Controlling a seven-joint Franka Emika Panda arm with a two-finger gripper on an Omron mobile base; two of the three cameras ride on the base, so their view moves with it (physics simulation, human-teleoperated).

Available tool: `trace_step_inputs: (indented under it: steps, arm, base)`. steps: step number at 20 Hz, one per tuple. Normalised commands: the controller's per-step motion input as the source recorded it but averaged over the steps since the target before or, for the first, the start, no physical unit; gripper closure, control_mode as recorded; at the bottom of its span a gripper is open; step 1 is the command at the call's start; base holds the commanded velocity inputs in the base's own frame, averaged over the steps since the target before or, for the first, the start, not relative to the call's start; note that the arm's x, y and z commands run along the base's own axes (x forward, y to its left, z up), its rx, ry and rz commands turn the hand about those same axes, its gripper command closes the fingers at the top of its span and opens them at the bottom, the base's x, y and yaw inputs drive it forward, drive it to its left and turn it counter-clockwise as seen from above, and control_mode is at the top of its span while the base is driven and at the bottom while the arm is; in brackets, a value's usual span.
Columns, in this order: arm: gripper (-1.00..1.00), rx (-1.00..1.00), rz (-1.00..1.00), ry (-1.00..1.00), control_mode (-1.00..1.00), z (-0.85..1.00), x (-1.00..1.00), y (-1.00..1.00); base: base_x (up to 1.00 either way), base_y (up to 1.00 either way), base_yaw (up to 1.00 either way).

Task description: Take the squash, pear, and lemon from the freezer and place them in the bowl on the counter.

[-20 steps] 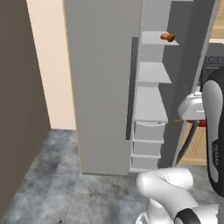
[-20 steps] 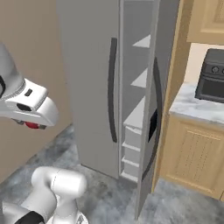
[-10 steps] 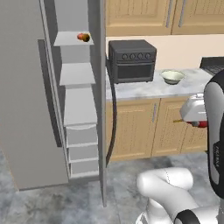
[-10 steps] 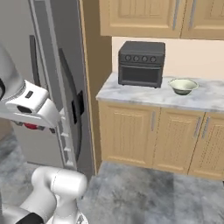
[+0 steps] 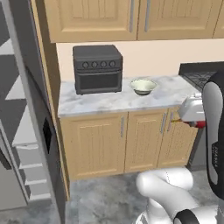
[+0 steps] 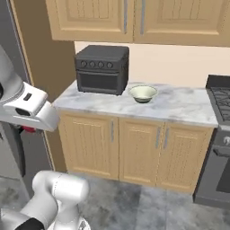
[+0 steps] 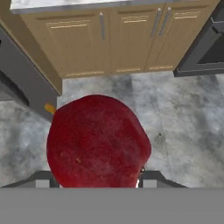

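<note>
My gripper (image 7: 96, 175) is shut on a dark red rounded fruit, the pear (image 7: 98, 142), which bulges large between the fingertips in the hand view, above the grey floor. In the left base view the gripper (image 5: 199, 124) hangs at the right, in front of the cabinet doors, with the red pear (image 5: 201, 124) under the white hand. It sits at the left of the right base view, gripper (image 6: 28, 129). The small pale bowl (image 5: 143, 86) (image 6: 143, 93) stands on the marble counter (image 5: 109, 103) (image 6: 179, 108). The open grey freezer (image 5: 26, 109) is at the left. Squash and lemon are out of view.
A dark toaster oven (image 5: 97, 69) (image 6: 102, 68) stands on the counter left of the bowl. A dark stove (image 5: 201, 72) (image 6: 220, 94) borders the counter on the right. Wooden cabinets (image 7: 105, 37) run above and below the counter. Grey floor lies in front.
The base has swung right, so both base views moved from the freezer shelves to the counter with the bowl. The gripper keeps its hold on the red pear.
</note>
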Motion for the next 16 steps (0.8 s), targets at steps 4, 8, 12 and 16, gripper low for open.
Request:
trace_step_inputs:
  steps: [4,8,12,16]
  arm:
    - [1.00,0.00,0.00,0.00,1.00,0.00,0.00,0.00]
    - [1.00,0.00,0.00,0.00,1.00,0.00,0.00,0.00]
    - [1.00,0.00,0.00,0.00,1.00,0.00,0.00,0.00]
    - [1.00,0.00,0.00,0.00,1.00,0.00,0.00,0.00]
  base:
    - [0.77,-0.66,0.00]
    - [0.86,-0.41,0.00]
    - [0.86,-0.28,0.00]
    - [0.69,0.00,0.00]
